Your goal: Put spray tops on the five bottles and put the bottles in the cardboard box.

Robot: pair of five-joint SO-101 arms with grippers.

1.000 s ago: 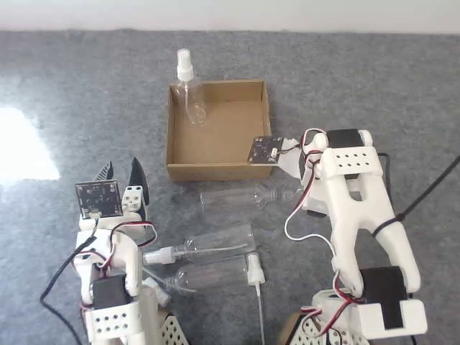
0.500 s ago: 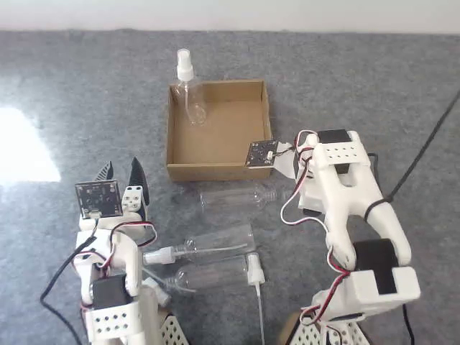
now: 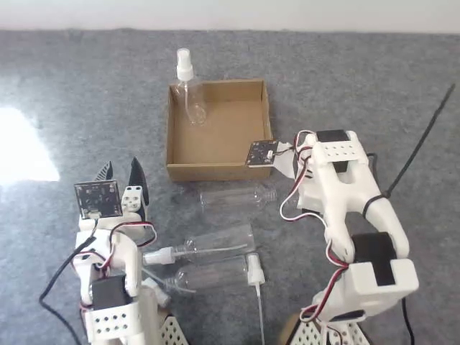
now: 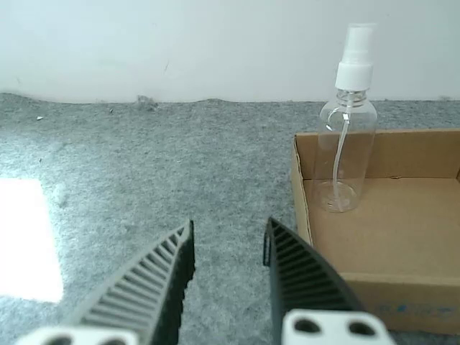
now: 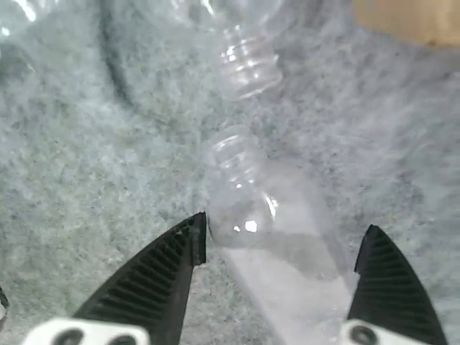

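In the right wrist view my right gripper (image 5: pixel 286 230) is open, its fingers either side of a clear topless bottle (image 5: pixel 267 223) lying on the grey mat. A second topless bottle (image 5: pixel 244 61) lies neck to neck with it, and shows from above (image 3: pixel 237 196) in front of the cardboard box (image 3: pixel 169 136). A bottle with a spray top (image 3: pixel 190 93) stands in the box's far left corner, seen also in the left wrist view (image 4: pixel 346 144). My left gripper (image 4: pixel 228 230) is open with nothing in it, left of the box (image 4: pixel 298 180).
A capped bottle (image 3: pixel 205 248) lies near the front between the arms. Beside it lies another bottle (image 3: pixel 212 274) with a loose spray top (image 3: pixel 255 272) at its base, tube pointing toward the front edge. The right arm (image 3: pixel 341 194) reaches over the mat right of the box.
The right arm has folded lower and shifted slightly left over the topless bottles. The left arm and the bottles have not moved.
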